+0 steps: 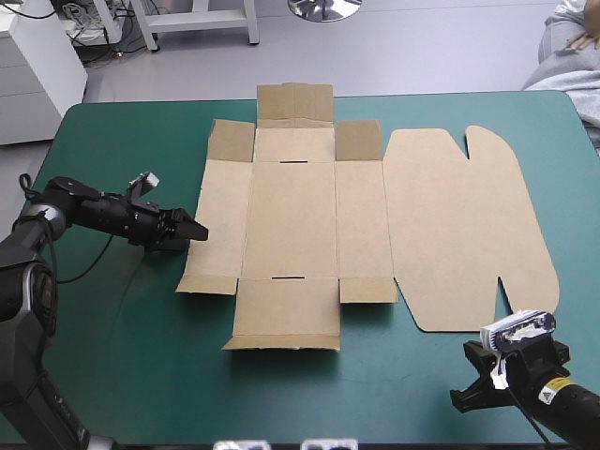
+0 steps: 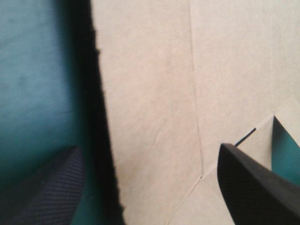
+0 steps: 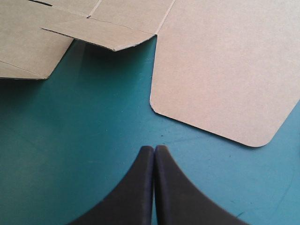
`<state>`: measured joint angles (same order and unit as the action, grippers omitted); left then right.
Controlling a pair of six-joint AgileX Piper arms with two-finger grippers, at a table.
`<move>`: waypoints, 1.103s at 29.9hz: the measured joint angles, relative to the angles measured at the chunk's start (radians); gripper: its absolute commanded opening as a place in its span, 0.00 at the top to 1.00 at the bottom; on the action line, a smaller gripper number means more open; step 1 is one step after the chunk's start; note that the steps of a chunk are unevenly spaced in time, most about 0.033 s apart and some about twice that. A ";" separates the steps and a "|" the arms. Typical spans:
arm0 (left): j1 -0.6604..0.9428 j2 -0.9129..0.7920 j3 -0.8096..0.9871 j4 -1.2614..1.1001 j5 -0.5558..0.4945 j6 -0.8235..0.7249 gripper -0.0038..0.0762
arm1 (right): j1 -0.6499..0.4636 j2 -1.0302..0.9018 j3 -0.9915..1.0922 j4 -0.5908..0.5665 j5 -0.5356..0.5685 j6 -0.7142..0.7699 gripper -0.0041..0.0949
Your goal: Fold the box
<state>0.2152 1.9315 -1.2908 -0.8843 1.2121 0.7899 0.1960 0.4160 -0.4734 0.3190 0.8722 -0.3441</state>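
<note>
brown box [image 1: 375, 225], flat cut cardboard sheet, spread across frame centre on teal-green worktop [image 1: 122, 375]. left claw [image 1: 197, 231], mid-left: fingers apart, box's left edge between them. right claw [image 3: 154, 149], lower right: fingers pressed together, just short of rounded lid flap.

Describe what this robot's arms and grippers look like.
Both arms are black: the left arm has rounded jointed segments, the right arm carries a small yellow label. The left gripper and right gripper each have two slim, straight black fingers tapering to rounded tips.
</note>
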 measured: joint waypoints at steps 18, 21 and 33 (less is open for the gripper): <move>-0.135 0.059 -0.002 -0.105 -0.011 -0.031 0.89 | 0.000 0.000 0.000 0.000 0.000 -0.001 0.98; -0.140 0.064 0.000 -0.098 -0.016 -0.043 0.96 | 0.000 0.000 0.000 0.000 0.000 -0.001 0.98; -0.141 0.068 0.005 -0.163 -0.012 0.028 0.96 | 0.000 0.000 0.000 0.000 0.000 -0.001 0.98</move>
<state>0.0744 1.9993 -1.2861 -1.0474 1.2001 0.8176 0.1960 0.4160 -0.4734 0.3190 0.8722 -0.3450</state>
